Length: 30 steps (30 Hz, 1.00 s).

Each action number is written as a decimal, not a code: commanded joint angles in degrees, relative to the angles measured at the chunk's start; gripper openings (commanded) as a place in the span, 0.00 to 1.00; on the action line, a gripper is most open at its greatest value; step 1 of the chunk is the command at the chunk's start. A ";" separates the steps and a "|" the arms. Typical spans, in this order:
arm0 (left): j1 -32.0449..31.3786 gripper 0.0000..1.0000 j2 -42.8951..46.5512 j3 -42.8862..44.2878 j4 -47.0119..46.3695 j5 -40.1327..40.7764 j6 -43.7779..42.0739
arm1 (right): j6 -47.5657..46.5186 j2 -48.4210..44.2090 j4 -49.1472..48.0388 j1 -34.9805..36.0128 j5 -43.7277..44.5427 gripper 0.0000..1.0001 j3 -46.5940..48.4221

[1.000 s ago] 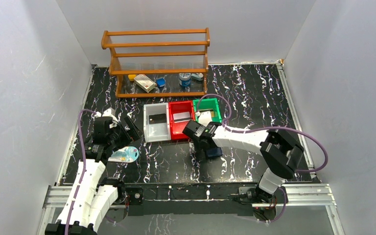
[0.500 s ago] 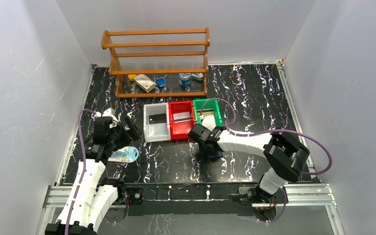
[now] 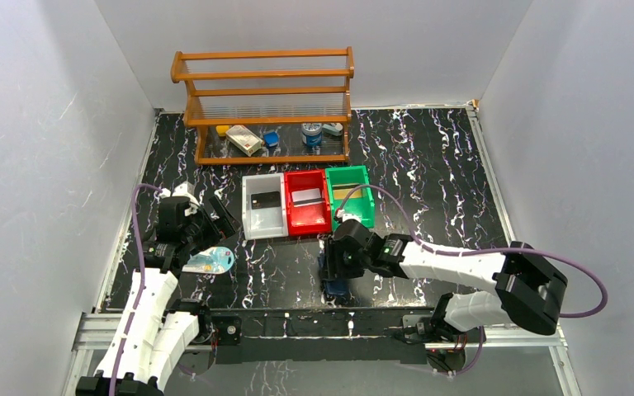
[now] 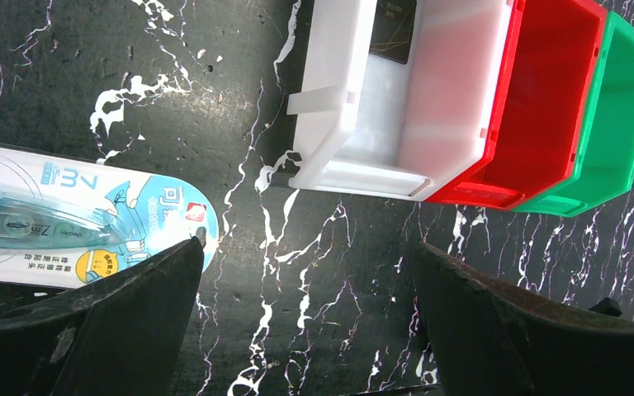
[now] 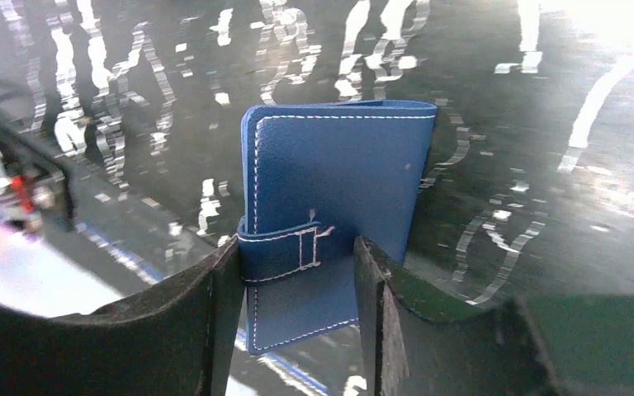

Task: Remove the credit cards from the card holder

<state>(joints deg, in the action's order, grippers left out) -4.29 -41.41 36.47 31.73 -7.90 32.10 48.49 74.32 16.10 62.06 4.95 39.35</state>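
Note:
The card holder (image 5: pixel 338 165) is a closed dark blue wallet with white stitching and a strap across it. My right gripper (image 5: pixel 297 246) has its jaws closed in on it, one at the strap edge and the other against its face. From above, the card holder (image 3: pixel 338 289) pokes out just below that gripper (image 3: pixel 336 269), near the table's front edge. Cards lie in the bins: a dark card (image 3: pixel 264 200) in the white one and a silvery card (image 3: pixel 307 197) in the red one. My left gripper (image 4: pixel 309 247) hangs open over the table, holding nothing.
White bin (image 3: pixel 252 227), red bin (image 3: pixel 293 224) and green bin (image 3: pixel 365 216) stand side by side mid-table. A white oval packet (image 3: pixel 210 261) lies under the left gripper's finger. A wooden rack (image 3: pixel 264 107) with small items stands at the back. The metal rail (image 3: pixel 314 323) runs along the near edge.
My right arm has swung left and toward the near edge, its jaws narrowing onto the card holder, which travelled with it. The left arm has stayed still.

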 commanded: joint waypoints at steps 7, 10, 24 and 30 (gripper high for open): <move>0.25 0.98 0.88 1.03 0.10 -1.74 -0.48 | 7.31 -0.27 -23.85 -1.63 -18.15 0.51 -6.70; 0.25 0.98 0.89 0.97 0.16 -2.01 -0.47 | 9.28 -2.53 -30.26 -4.50 -21.94 0.51 -12.02; 0.25 0.98 -0.33 0.36 -1.64 -7.17 -1.07 | 5.75 -11.44 -22.01 -18.70 -23.19 0.62 -18.88; 0.30 0.98 -0.51 0.27 -1.84 -7.69 -1.25 | 5.23 -14.20 -18.82 -21.63 -22.78 0.64 -22.38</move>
<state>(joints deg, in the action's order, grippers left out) -4.29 -41.95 36.47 30.00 -13.45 31.79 55.35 61.58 -7.01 41.98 -18.90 18.63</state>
